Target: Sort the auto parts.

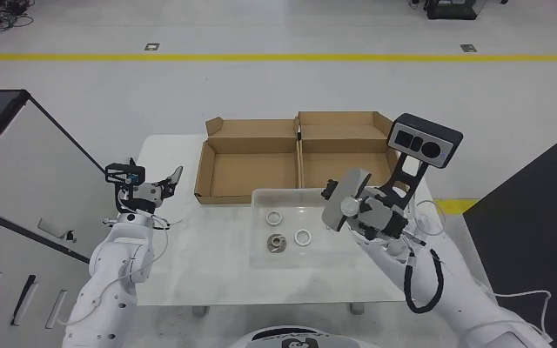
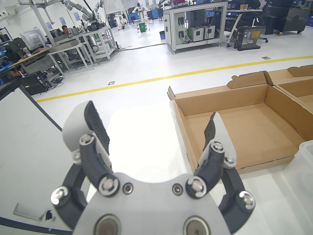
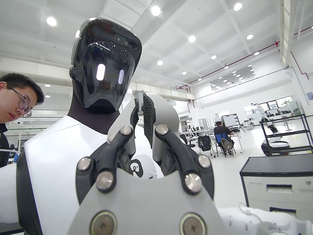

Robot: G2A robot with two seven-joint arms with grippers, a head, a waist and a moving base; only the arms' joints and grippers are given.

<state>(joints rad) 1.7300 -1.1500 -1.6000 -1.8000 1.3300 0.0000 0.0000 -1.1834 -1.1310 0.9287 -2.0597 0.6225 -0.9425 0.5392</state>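
Note:
A clear plastic bin (image 1: 261,198) in the middle of the table holds two white rings (image 1: 274,217) (image 1: 304,236) and a round metal part (image 1: 275,243). My right gripper (image 1: 331,190) is raised beside the bin's right end, turned up and back toward me. It is shut on a threaded metal bolt (image 3: 139,102) that sticks out between the pads of the gripper (image 3: 140,107). My left gripper (image 1: 168,181) stands open and holds nothing near the table's left edge. In the left wrist view this gripper (image 2: 152,113) points level and forward, with the left cardboard box (image 2: 244,123) off to its right.
Two open, empty cardboard boxes (image 1: 248,165) (image 1: 344,157) sit side by side behind the bin. A dark camera on my right wrist rises at the table's right. A white panel (image 1: 35,174) leans left of the table (image 1: 200,261).

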